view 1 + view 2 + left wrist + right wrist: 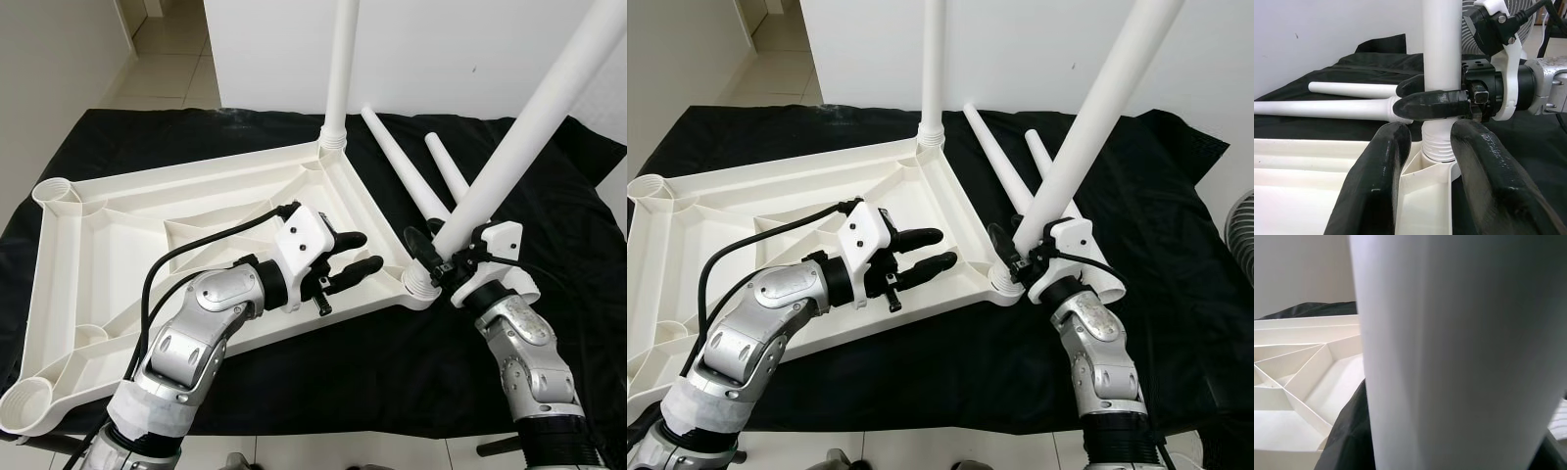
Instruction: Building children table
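While upturned, white tabletop (pixel 196 235) shows ribbing.

The two head views look forward and down from above onto a black cloth-covered tabletop (pixel 323 372) carrying an upturned white plastic ribbed table frame (pixel 118 235); they share almost the whole scene, the right eye view only slightly offset sideways. The left wrist view sits low and close, facing along its own two black fingers (pixel 1376 191) toward the long white tapered leg (pixel 1442 58) standing in the frame's corner socket, with the right pincer (pixel 1432 98) clasped round it. The right wrist view is pressed so near that leg (pixel 1459 352) that it appears blurred, probably out of focus.
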`<state>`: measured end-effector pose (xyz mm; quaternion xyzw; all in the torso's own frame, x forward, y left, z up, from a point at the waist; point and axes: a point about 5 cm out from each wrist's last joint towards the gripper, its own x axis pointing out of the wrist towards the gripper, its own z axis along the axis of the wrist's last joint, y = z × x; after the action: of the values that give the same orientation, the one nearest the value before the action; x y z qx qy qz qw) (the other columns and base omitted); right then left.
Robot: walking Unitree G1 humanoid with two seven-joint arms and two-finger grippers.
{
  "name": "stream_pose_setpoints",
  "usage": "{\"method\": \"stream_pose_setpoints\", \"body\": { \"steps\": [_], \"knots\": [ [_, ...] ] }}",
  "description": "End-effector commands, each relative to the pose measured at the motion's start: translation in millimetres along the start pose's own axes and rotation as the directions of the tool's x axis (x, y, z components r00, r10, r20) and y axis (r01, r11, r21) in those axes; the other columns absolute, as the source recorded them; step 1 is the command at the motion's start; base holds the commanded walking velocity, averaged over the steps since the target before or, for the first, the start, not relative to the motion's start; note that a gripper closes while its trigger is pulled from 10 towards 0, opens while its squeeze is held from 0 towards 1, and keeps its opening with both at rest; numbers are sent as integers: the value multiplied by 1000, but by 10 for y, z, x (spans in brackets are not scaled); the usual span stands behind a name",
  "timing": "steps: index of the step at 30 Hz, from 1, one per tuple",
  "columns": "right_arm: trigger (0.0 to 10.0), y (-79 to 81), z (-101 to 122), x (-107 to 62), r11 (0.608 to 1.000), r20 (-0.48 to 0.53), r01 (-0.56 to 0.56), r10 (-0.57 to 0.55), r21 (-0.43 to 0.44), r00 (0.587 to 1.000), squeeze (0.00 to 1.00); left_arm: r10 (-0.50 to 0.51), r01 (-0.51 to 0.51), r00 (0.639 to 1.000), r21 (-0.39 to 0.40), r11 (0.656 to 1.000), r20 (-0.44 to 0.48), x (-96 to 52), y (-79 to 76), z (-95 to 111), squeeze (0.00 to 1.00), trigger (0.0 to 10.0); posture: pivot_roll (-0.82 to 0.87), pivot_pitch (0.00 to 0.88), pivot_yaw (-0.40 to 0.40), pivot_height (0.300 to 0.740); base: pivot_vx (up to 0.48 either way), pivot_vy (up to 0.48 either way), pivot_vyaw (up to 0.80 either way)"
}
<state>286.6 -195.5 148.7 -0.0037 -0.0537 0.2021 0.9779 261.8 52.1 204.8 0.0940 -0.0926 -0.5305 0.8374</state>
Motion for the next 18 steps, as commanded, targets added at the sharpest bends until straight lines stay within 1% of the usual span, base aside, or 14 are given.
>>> {"method": "stream_pose_setpoints", "body": {
  "steps": [1,3,4,5,6,7,8,10,14,15,18],
  "knots": [
    [10000,-72,-485,-198,994,-247,103,-93,29,965,0,17,-17,1000,3,1000,3,13,-3,5,0,10000,-114,91,60,740,0,0,0],
    [10000,-72,-485,-198,994,-247,103,-93,29,965,0,17,-17,1000,3,1000,3,13,-3,5,0,10000,-114,91,60,740,0,0,0],
    [10000,-54,-445,-182,995,-213,102,-100,-1,972,0,20,-20,1000,3,1000,2,11,1,5,0,10000,-110,93,57,740,0,0,0],
    [10000,-54,-445,-182,995,-213,102,-100,-1,972,0,20,-20,1000,3,1000,2,11,1,5,0,10000,-110,93,57,740,0,0,0],
    [10000,-26,-407,-179,994,-176,108,-111,-29,978,0,27,-27,1000,4,1000,2,4,9,6,0,10000,-108,96,55,740,0,0,0],
    [10000,-26,-407,-179,994,-176,108,-111,-29,978,0,27,-27,1000,4,1000,2,4,9,6,0,10000,-108,96,55,740,0,0,0],
    [10000,-1,-376,-177,992,-145,122,-127,-43,981,0,33,-33,999,4,999,2,-2,15,6,0,10000,-108,96,55,740,0,0,0],
    [10000,13,-359,-178,990,-128,133,-138,-48,982,0,37,-37,999,4,999,2,-6,18,6,0,10000,-108,96,55,740,0,0,0],
    [10000,41,-341,-171,988,-113,143,-149,-58,982,0,39,-39,999,4,999,2,-7,20,7,0,10000,-109,103,57,740,0,0,0],
    [10000,58,-326,-158,986,-105,150,-157,-72,982,0,39,-39,999,3,999,3,-5,21,9,0,10000,-111,105,60,740,0,0,0],
    [10000,60,-309,-124,979,-100,189,-196,-70,976,0,39,-39,999,4,999,3,-1,24,11,0,10000,-111,107,58,740,0,0,0]
  ]
}}
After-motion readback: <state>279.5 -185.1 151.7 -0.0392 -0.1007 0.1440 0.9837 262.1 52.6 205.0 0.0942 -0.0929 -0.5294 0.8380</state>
